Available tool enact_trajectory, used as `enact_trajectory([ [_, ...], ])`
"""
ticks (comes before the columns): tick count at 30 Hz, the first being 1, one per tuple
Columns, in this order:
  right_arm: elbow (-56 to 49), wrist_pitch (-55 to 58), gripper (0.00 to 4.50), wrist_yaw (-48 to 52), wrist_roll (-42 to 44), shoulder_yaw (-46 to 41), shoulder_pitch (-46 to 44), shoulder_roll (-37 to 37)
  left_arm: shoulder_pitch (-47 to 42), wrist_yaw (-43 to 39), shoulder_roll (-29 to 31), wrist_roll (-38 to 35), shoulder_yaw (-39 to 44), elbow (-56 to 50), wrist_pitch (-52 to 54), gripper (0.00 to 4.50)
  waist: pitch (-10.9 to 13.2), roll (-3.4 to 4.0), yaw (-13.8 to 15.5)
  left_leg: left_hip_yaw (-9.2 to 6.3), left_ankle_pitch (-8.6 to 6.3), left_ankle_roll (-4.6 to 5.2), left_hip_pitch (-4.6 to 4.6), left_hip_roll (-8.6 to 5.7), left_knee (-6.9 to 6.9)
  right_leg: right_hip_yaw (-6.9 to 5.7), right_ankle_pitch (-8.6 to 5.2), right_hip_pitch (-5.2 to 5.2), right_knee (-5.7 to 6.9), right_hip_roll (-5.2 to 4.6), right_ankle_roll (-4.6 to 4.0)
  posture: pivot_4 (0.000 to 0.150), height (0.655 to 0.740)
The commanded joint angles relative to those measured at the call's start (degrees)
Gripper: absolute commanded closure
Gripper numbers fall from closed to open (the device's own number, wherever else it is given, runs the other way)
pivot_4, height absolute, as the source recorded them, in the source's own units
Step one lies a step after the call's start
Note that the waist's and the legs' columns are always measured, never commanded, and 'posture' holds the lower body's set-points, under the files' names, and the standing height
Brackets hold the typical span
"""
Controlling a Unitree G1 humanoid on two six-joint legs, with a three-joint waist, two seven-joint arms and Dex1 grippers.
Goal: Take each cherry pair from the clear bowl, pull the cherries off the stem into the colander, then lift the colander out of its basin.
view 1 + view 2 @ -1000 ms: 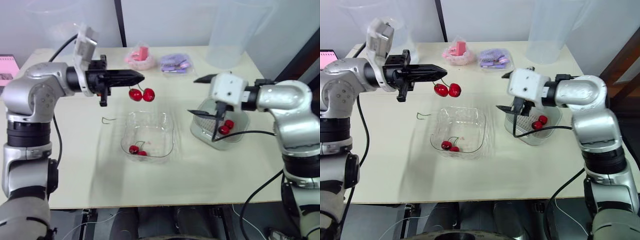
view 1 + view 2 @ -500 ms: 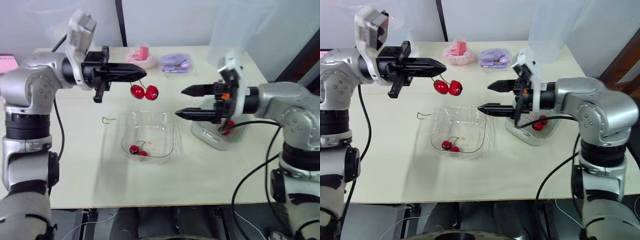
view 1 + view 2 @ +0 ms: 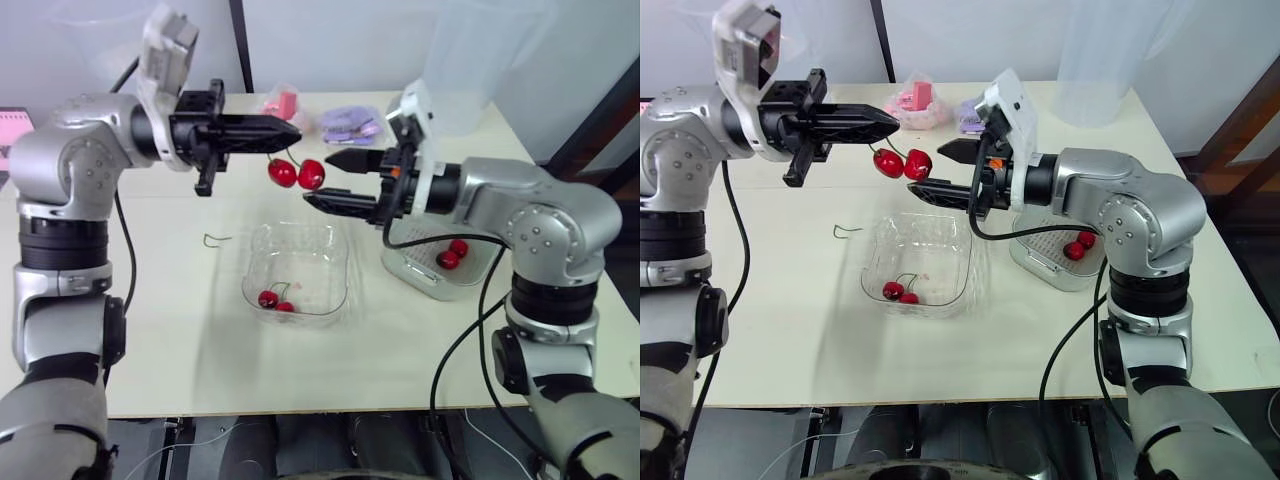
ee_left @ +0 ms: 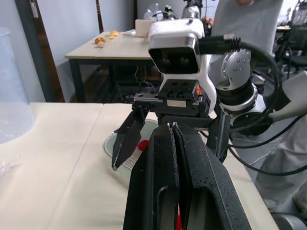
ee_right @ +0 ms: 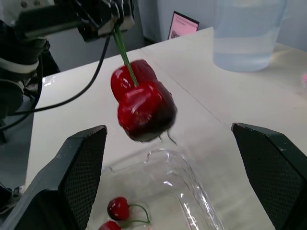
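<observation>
My left gripper [image 3: 293, 133] is shut on the green stem of a red cherry pair [image 3: 298, 173], which hangs above the far edge of the clear bowl [image 3: 300, 229]. My right gripper [image 3: 317, 179] is open, one finger above and one below the hanging cherries [image 5: 144, 103], not touching them. Another cherry pair [image 3: 271, 298] lies in the bowl. The white colander [image 3: 418, 262] sits in its clear basin at the right with two loose cherries [image 3: 451, 254] in it. A bare stem [image 3: 214, 240] lies left of the bowl.
A pink packet [image 3: 280, 110] and a purple packet [image 3: 350, 123] lie at the back of the table. A tall clear container [image 3: 470, 60] stands back right. A pink item [image 3: 14, 135] sits at the left edge. A person [image 4: 249, 24] stands behind the table in the left wrist view.
My right gripper has swung from the colander leftward to the hanging cherries, and its open fingers now straddle them. The left gripper has shifted slightly right with the pair.
</observation>
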Motion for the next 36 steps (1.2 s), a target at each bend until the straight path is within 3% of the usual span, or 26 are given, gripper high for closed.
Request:
enact_trajectory([
  [1,-0.1,-1.5,0.08,-0.8,1.6,0.1,-1.8,0.9,-0.5,0.3,0.2,-0.4,0.9,-1.5,-0.5,4.5,0.0,0.0,0.0,0.0,0.0,0.0,0.0,0.0,0.0,0.0,0.0,0.0,0.0,0.0,0.0,0.15,0.7367],
  [9,0.0,-2.4,0.08,-1.3,3.3,1.5,-2.1,1.1,-0.1,1.0,0.4,-0.6,1.1,-2.0,-0.2,4.5,0.0,0.0,0.0,0.0,0.0,0.0,-0.01,0.0,0.0,0.0,0.0,0.0,-0.01,0.0,0.0,0.15,0.7367],
  [12,-0.1,-2.4,1.3,-1.5,3.9,1.8,-2.2,1.3,0.1,1.3,0.3,-0.7,1.0,-2.3,0.0,4.5,0.0,0.0,0.0,0.0,0.0,0.0,-0.01,0.0,0.0,0.0,0.0,0.0,-0.01,0.0,0.0,0.15,0.7367],
  [17,-0.3,-2.6,3.77,-1.8,4.1,2.2,-2.3,0.9,0.2,1.7,0.3,-0.8,1.0,-2.5,0.1,4.5,0.0,0.0,0.0,0.0,0.0,0.0,-0.01,0.0,-0.01,0.0,0.0,-0.01,-0.01,0.0,0.0,0.15,0.7367],
  [28,-3.2,-3.3,3.87,-0.4,3.9,4.1,2.1,-4.3,-0.9,2.2,1.6,-2.0,2.5,-3.3,2.0,4.5,0.0,0.01,0.0,0.0,0.0,0.01,-0.02,0.0,-0.04,0.0,-0.01,-0.02,-0.05,0.0,0.0,0.15,0.7367],
  [36,-6.0,-2.7,3.87,-0.9,6.8,0.6,7.1,-9.3,0.0,2.8,2.1,-2.0,3.0,-4.1,1.9,4.5,0.0,-0.01,0.0,-0.01,0.0,0.01,-0.04,0.0,-0.03,0.0,-0.01,-0.01,-0.07,0.0,0.01,0.15,0.7367],
])
